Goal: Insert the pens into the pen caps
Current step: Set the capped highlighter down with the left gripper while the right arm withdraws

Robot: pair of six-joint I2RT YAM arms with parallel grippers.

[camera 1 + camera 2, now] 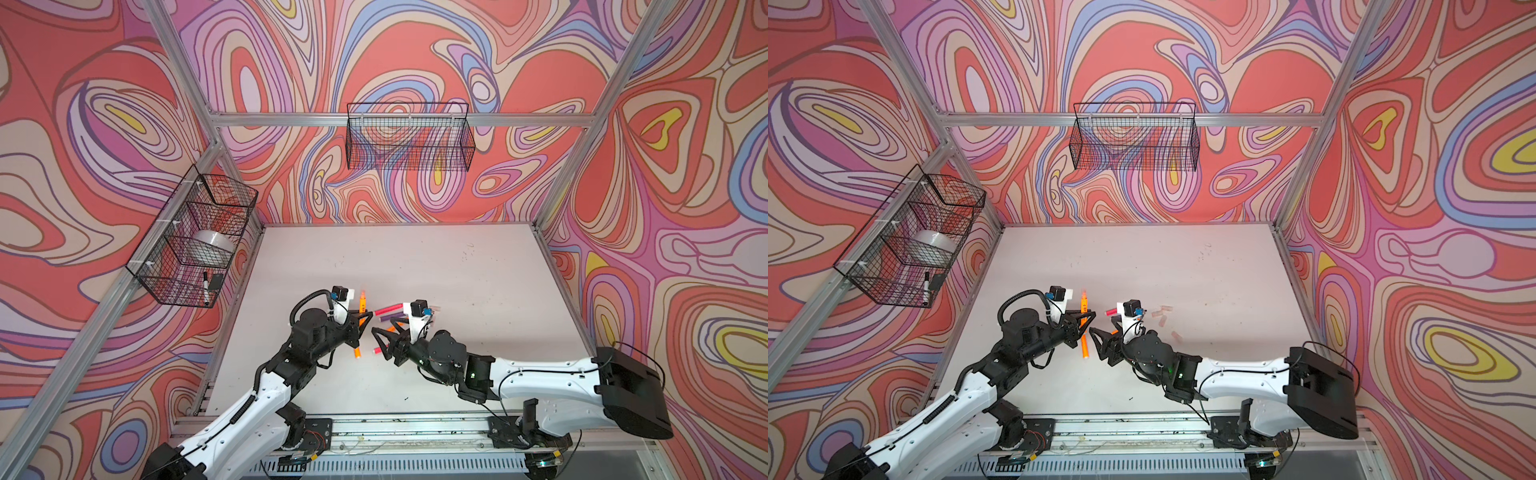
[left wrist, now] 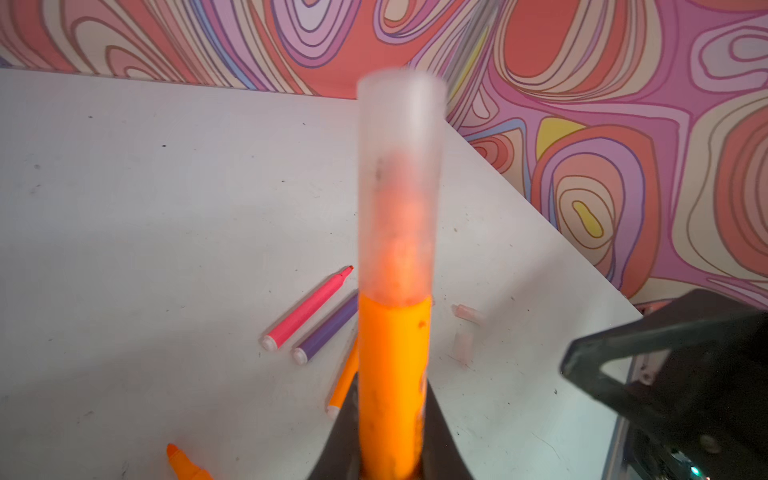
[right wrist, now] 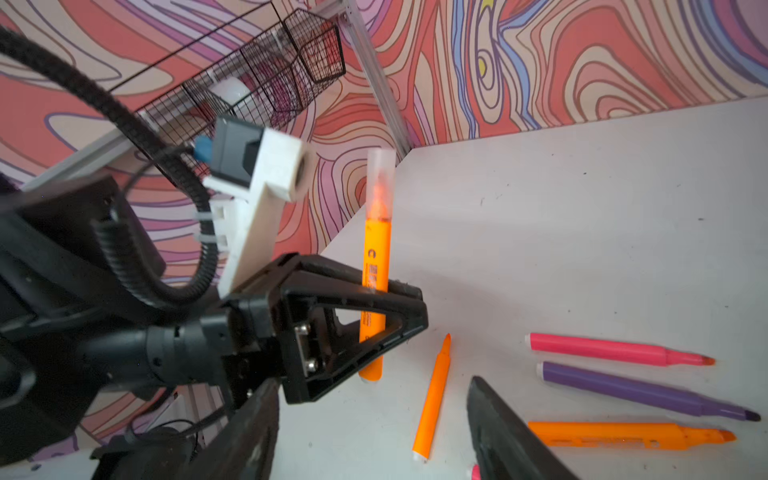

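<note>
Left tool (image 3: pixel 376 316) clamps shut on the barrel of an orange pen (image 3: pixel 376 245), holding it upright above the white tabletop (image 1: pixel 457 270) with a frosted pen cap (image 3: pixel 380 183) seated over its tip. The orange nib glows through the translucent plastic tube. Right tool (image 1: pixel 1097 344) stands just beside it, jaws spread wide and empty.

Capping of this pen looks complete. The next move calls for laying it down, then taking up a bare pen and a loose cap and lining the tapered tip with the cap's narrow mouth.

Uncapped pens lie near on the tabletop: a pink pen (image 3: pixel 615 349), a purple pen (image 3: pixel 640 392), a broad orange pen (image 3: pixel 623 434) and a slim orange pen (image 3: pixel 432 399) — smooth plastic barrels with white end plugs. Loose caps (image 1: pixel 1162 309), small pale cylinders, lie near the right arm.
</note>
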